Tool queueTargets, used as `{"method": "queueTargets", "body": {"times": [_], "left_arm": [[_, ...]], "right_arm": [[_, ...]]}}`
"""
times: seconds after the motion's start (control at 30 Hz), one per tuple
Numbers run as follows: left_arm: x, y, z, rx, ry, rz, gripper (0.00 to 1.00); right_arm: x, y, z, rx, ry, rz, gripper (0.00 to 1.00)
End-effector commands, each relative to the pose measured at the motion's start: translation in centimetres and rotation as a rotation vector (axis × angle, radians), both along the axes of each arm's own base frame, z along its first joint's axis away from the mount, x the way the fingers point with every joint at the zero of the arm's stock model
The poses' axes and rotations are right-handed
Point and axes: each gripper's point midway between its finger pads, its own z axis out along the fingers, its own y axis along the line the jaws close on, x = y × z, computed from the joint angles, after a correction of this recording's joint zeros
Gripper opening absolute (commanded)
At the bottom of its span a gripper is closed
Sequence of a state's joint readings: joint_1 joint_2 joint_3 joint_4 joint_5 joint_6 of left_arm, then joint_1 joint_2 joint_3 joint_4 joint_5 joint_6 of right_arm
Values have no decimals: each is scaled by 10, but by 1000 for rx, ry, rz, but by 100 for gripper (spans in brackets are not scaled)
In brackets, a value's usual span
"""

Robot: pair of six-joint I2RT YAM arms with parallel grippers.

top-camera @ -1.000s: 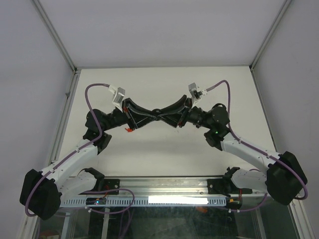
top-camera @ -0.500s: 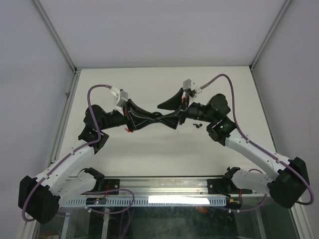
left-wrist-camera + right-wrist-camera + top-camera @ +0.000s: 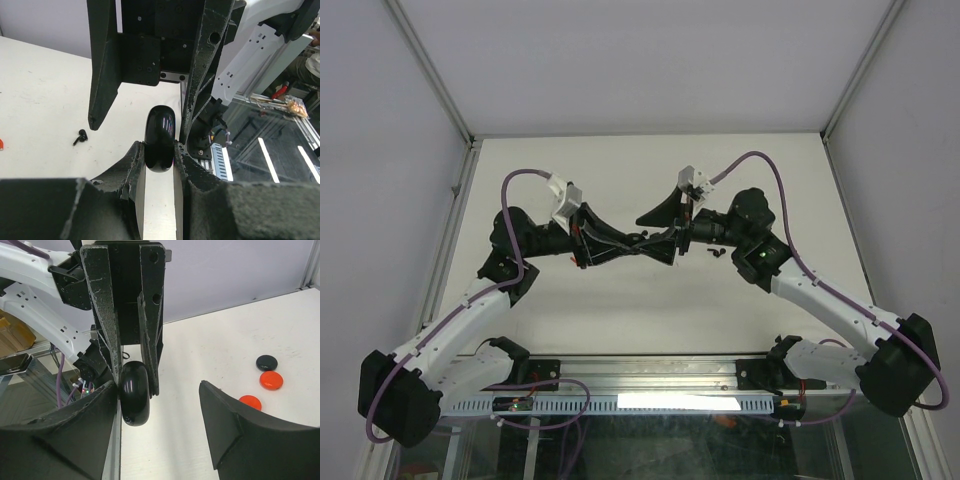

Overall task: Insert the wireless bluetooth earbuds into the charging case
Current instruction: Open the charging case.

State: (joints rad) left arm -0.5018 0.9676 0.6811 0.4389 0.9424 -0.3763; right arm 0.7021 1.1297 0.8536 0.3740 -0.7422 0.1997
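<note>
White desk (image 3: 650, 300) carries the parts. Left gripper (image 3: 159, 150) clamps the glossy black oval charging case (image 3: 160, 125). Right gripper (image 3: 157, 387) stands wide about the case. Two small black comma-shaped plastic earbuds lie apart from the case, so insertion appears unstarted.

From the top, the case (image 3: 160, 138) is lost among black fingers (image 3: 607, 241), and the specks (image 3: 713, 255) are too tiny to call. Red disc (image 3: 249, 402) is half behind a finger, and a red bit (image 3: 1, 144) is cropped at the edge.
</note>
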Motion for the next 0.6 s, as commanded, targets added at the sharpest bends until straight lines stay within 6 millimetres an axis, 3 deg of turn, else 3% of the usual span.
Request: {"method": "queueTargets", "body": {"times": [0.0,0.37,0.57], "left_arm": [[-18,1,14,17,-110,-104,0],[-32,7,11,43,-208,-150,0],[-26,7,10,46,-214,-108,0]], "right_arm": [[8,-8,29,44,-73,-46,68],[12,-11,29,28,-47,-42,69],[16,-7,23,-2,-14,-35,69]]}}
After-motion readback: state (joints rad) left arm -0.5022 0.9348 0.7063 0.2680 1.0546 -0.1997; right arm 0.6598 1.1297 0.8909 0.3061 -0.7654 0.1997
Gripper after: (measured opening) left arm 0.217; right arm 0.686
